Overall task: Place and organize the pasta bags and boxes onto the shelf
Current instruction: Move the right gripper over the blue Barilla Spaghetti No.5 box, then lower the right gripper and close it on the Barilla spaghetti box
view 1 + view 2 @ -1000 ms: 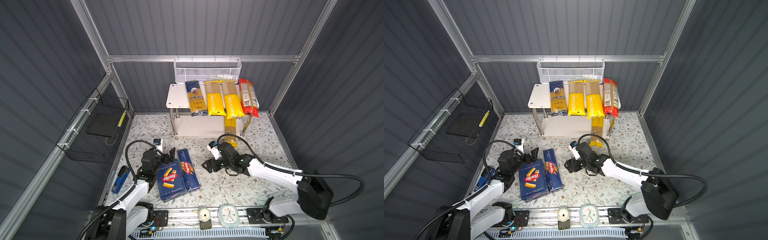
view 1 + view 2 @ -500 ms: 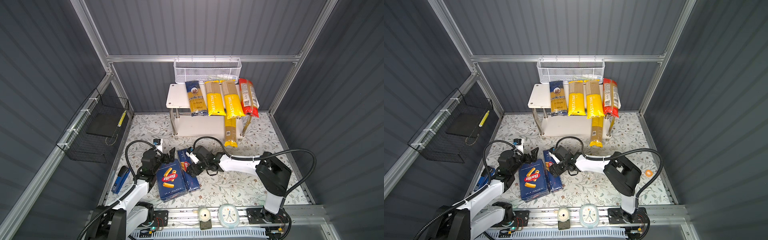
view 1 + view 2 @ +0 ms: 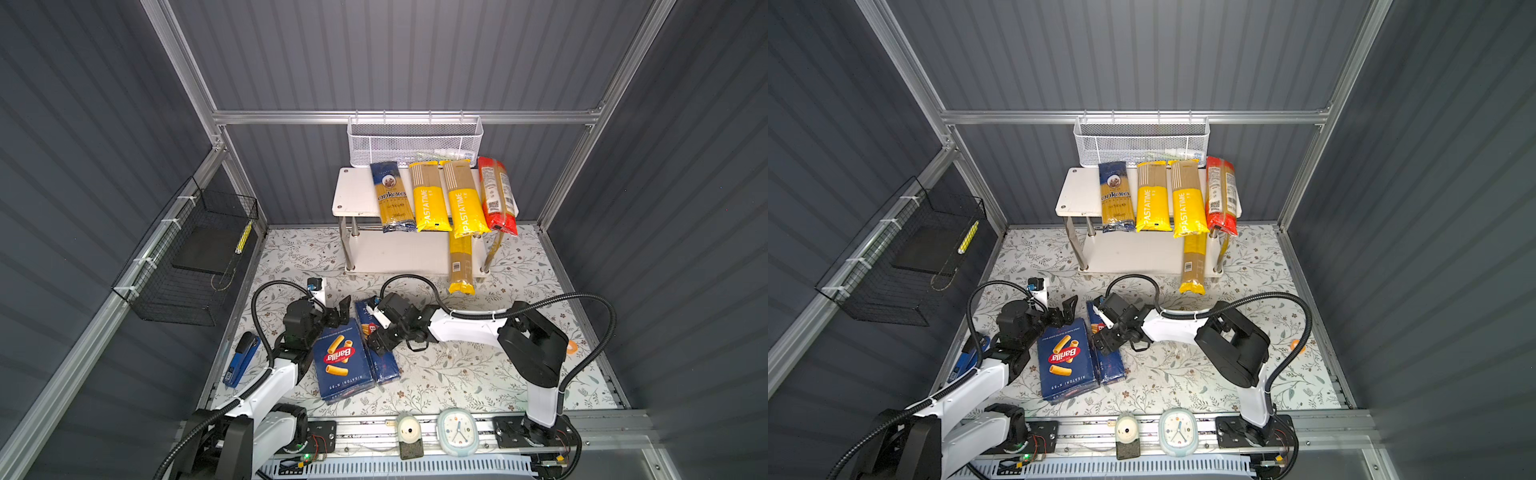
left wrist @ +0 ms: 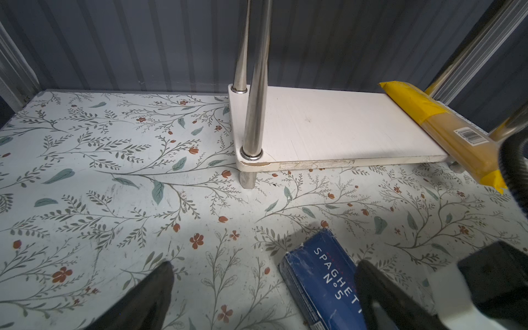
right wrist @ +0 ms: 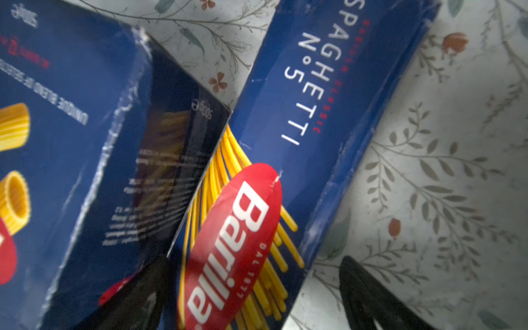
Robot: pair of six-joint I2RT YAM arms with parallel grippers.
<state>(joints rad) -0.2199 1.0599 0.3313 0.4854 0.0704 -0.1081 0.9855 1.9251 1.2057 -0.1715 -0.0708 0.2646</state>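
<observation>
In both top views we find the counter (image 3: 478, 374), the shelf (image 3: 357, 195) at its back, the wide box (image 3: 341, 361) and narrow box (image 3: 386, 368) lying side by side in front, four bags (image 3: 432, 195) on the upper board, a fifth bag (image 3: 460, 262) below. The wrist views add what those blur: right claw (image 5: 254, 260) spread astride the narrow box, left claw (image 4: 263, 268) spread and empty.

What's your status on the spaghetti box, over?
Right gripper open, astride spaghetti box, not gripped. Left gripper open, empty. Box flat on table. Rigatoni box close alongside, crowding one finger.
</observation>
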